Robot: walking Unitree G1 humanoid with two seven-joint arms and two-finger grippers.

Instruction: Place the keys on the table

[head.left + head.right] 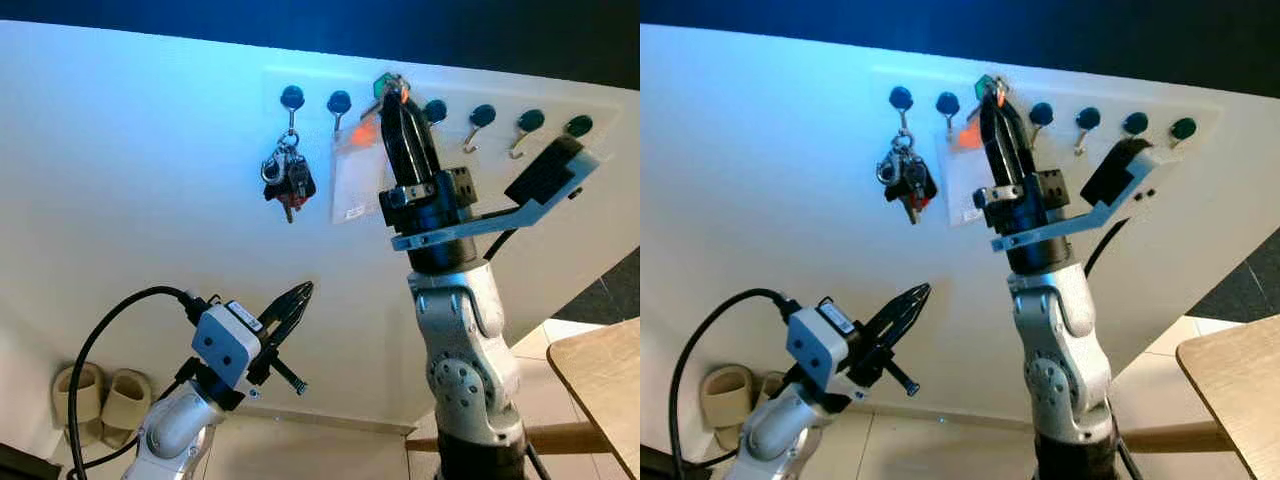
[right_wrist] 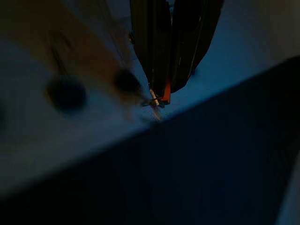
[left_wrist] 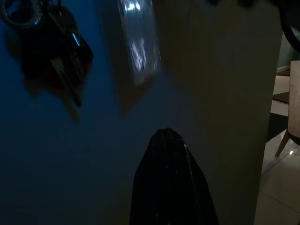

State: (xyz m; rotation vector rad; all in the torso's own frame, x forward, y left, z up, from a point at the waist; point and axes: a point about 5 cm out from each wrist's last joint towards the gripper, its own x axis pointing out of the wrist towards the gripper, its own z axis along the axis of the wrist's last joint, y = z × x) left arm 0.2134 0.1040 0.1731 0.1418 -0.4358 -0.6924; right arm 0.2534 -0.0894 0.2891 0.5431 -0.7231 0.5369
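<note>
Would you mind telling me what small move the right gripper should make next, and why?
Probably move slightly down and away from the wall. The right gripper is raised to the third hook, its fingers closed around an orange-and-green tag there, so that item likely needs bringing down. The dark key bunch hangs untouched on the first hook.
</note>
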